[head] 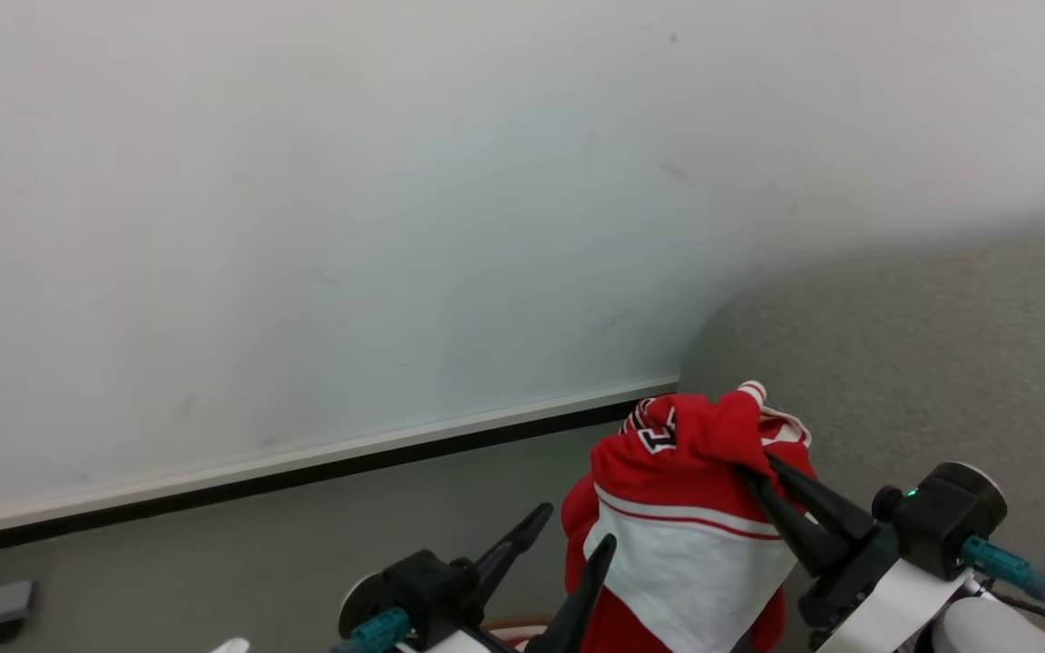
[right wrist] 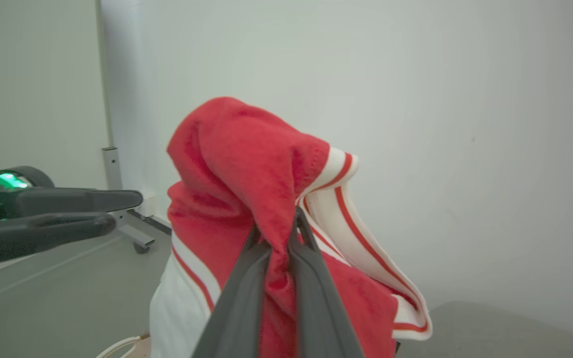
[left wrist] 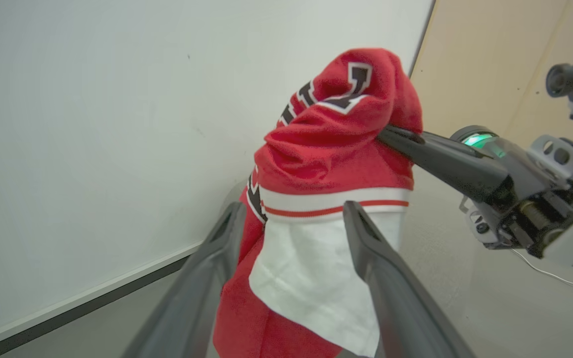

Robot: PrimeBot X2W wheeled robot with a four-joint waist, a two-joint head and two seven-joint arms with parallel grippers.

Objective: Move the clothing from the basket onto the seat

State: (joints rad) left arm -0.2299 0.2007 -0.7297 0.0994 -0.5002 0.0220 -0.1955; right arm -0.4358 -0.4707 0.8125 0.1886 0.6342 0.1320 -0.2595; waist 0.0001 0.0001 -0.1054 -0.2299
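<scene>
Grips bright red soft fabric clothing [head: 677,508] [left wrist: 326,149] [right wrist: 237,159], white-trimmed, striped and lettered, in the right end effector [head: 745,472] [right wrist: 276,223], dark fingers pinched tight on a fold near the top. Holds it bunched and hanging in the air before a plain white wall [head: 395,227], just beside the edge of the large grey woven-fabric seat [head: 922,363]. Shows the left end effector [head: 577,528] [left wrist: 294,208] spread wide and gripping nothing, close by the white panel; cannot tell whether touching.
</scene>
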